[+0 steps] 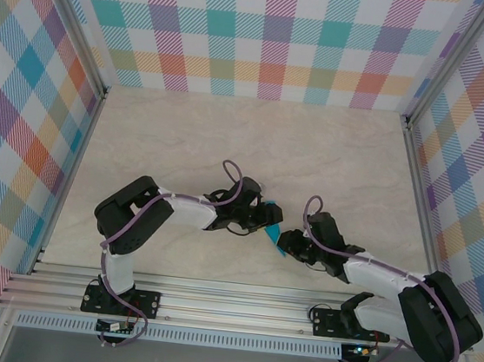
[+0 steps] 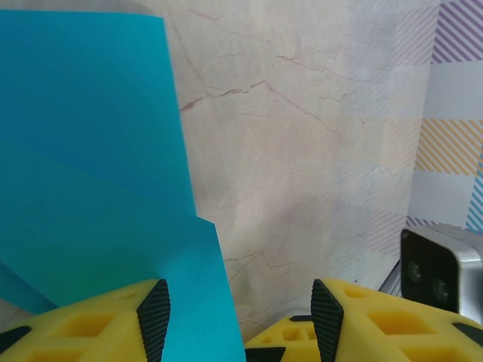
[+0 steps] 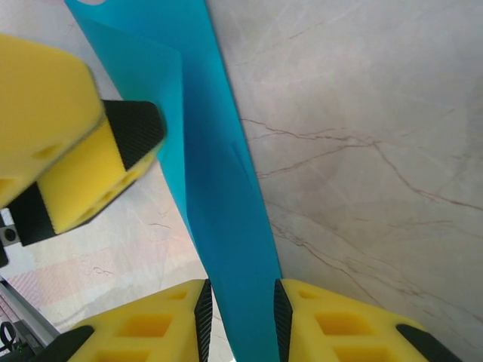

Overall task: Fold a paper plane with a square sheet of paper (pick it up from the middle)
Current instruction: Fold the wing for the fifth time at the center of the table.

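Observation:
The teal-blue sheet of paper (image 1: 273, 228) hangs folded between the two grippers, above the middle of the table. In the left wrist view the paper (image 2: 90, 151) shows overlapping layers and lies behind the left pad. My left gripper (image 2: 240, 320) stands part open around the paper's edge, without pinching it. In the right wrist view the paper (image 3: 219, 188) runs as a long narrow band between the pads. My right gripper (image 3: 242, 320) has its jaws a little apart, the band filling the gap. A yellow finger of the left gripper (image 3: 75, 166) sits beside the band at upper left.
The marble-patterned tabletop (image 1: 255, 139) lies behind the arms. Checkered walls (image 1: 241, 32) with aluminium rails close in the back and sides. The right wrist's camera (image 2: 441, 271) is close by at the right of the left wrist view.

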You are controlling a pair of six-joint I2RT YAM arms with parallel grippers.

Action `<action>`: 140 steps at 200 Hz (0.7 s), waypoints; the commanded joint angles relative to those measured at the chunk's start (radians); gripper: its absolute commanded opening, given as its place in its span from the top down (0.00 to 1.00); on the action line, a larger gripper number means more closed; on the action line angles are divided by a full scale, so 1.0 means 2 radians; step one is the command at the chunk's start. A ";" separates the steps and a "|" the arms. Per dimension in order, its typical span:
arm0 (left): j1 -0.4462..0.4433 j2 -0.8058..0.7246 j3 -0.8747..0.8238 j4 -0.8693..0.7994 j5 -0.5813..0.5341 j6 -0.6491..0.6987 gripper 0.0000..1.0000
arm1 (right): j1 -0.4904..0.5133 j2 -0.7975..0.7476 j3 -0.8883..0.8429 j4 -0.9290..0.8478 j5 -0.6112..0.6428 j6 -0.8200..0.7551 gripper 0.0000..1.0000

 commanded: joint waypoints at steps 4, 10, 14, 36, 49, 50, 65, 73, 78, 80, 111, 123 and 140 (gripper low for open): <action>0.005 0.009 0.015 -0.007 0.008 0.014 0.45 | -0.012 0.002 0.018 -0.044 -0.030 -0.024 0.71; 0.005 0.009 0.016 -0.007 0.009 0.015 0.45 | -0.014 0.006 0.021 -0.048 -0.033 -0.028 0.72; 0.004 0.009 0.017 -0.007 0.010 0.015 0.45 | -0.016 0.010 0.022 -0.049 -0.037 -0.030 0.72; 0.005 0.011 0.020 -0.011 0.013 0.019 0.45 | -0.022 0.027 0.027 -0.049 -0.047 -0.034 0.75; 0.004 0.012 0.021 -0.014 0.015 0.020 0.45 | -0.023 0.035 0.031 -0.050 -0.050 -0.037 0.78; 0.004 0.012 0.021 -0.014 0.016 0.020 0.45 | -0.023 0.036 0.032 -0.051 -0.050 -0.037 0.79; 0.004 0.013 0.023 -0.019 0.013 0.022 0.45 | -0.026 0.043 0.035 -0.055 -0.049 -0.037 0.81; 0.004 0.015 0.025 -0.022 0.012 0.024 0.45 | -0.026 0.046 0.036 -0.057 -0.047 -0.037 0.81; 0.005 0.016 0.025 -0.023 0.012 0.024 0.45 | -0.026 0.049 0.037 -0.061 -0.045 -0.037 0.82; 0.004 0.016 0.026 -0.023 0.013 0.025 0.45 | -0.026 0.049 0.038 -0.062 -0.045 -0.037 0.82; 0.005 0.024 0.032 -0.023 0.019 0.028 0.45 | -0.027 0.061 0.042 -0.069 -0.054 -0.043 0.87; 0.005 0.027 0.033 -0.023 0.019 0.028 0.45 | -0.027 0.062 0.043 -0.075 -0.051 -0.045 0.87; 0.004 0.031 0.034 -0.026 0.020 0.029 0.45 | -0.028 0.063 0.046 -0.084 -0.049 -0.051 0.87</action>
